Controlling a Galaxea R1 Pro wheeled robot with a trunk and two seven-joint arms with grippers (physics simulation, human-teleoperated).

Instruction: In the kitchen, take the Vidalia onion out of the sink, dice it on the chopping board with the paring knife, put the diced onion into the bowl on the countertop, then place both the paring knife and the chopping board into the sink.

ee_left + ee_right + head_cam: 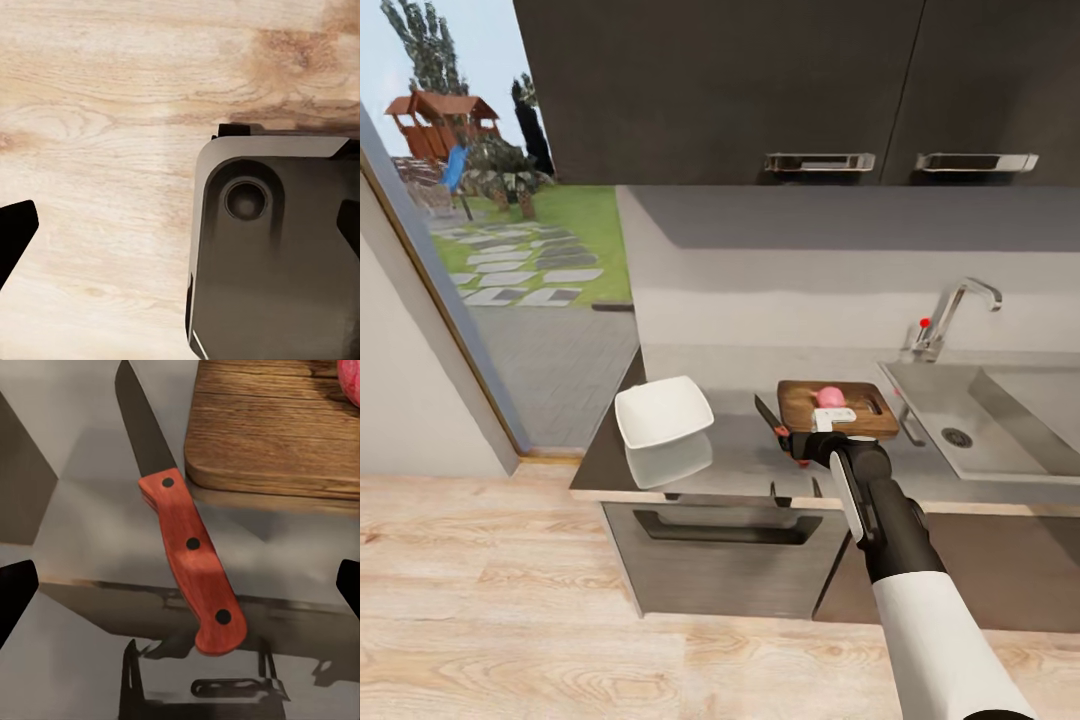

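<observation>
The board [277,427] is grained brown wood. The knife [180,521] has a smooth reddish wooden handle with dark rivets and a dark matt blade. The countertop [740,455] is glossy grey, the bowl [663,410] glossy white, the sink [1000,420] brushed steel.

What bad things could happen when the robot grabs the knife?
1. The knife lies flat on the counter close beside the board, so the open right gripper might bump the board while closing.
2. The round onion sits loose on the board; a bump could roll it off.
3. The handle lies near the counter's front edge, so a push might slide it off.
</observation>
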